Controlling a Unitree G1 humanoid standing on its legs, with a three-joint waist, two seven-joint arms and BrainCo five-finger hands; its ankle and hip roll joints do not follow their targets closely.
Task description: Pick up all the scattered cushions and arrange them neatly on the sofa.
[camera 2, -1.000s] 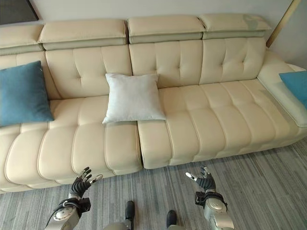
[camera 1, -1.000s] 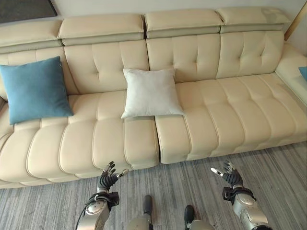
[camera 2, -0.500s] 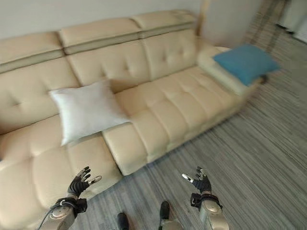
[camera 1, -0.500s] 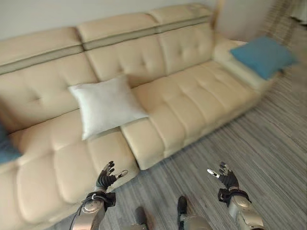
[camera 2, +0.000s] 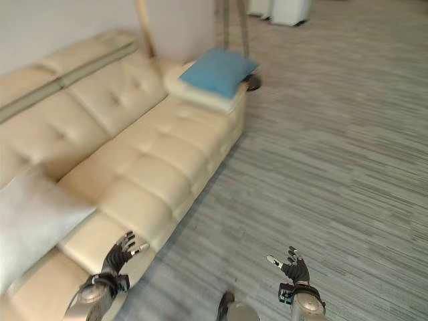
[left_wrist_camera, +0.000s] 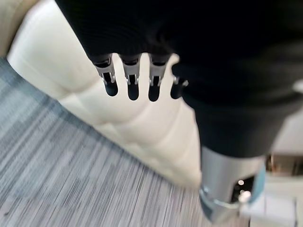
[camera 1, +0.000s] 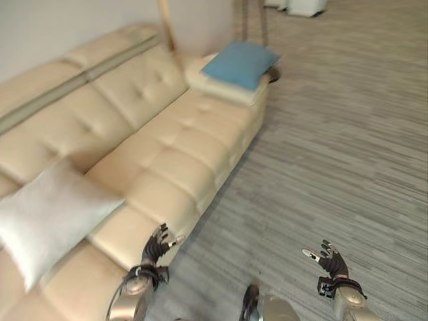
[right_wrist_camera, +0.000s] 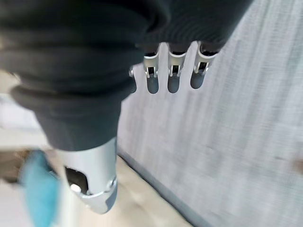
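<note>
A blue cushion (camera 1: 241,63) lies flat on the far arm end of the cream sofa (camera 1: 167,154). A white cushion (camera 1: 47,224) leans on the sofa seat at the near left. My left hand (camera 1: 156,249) hangs open, holding nothing, just in front of the sofa's front edge (left_wrist_camera: 118,123). Over the grey floor, my right hand (camera 1: 330,262) is open and holds nothing, far from both cushions.
Striped grey carpet (camera 1: 334,147) stretches to the right of the sofa. A wooden pole (camera 1: 166,27) and a stand's legs (camera 1: 257,20) rise behind the sofa's far end, with white furniture (camera 1: 301,5) at the back.
The camera has swung to the right: the sofa has slid to the left and the blue cushion on its far end has come nearer the middle. Both hands stay open and low.
</note>
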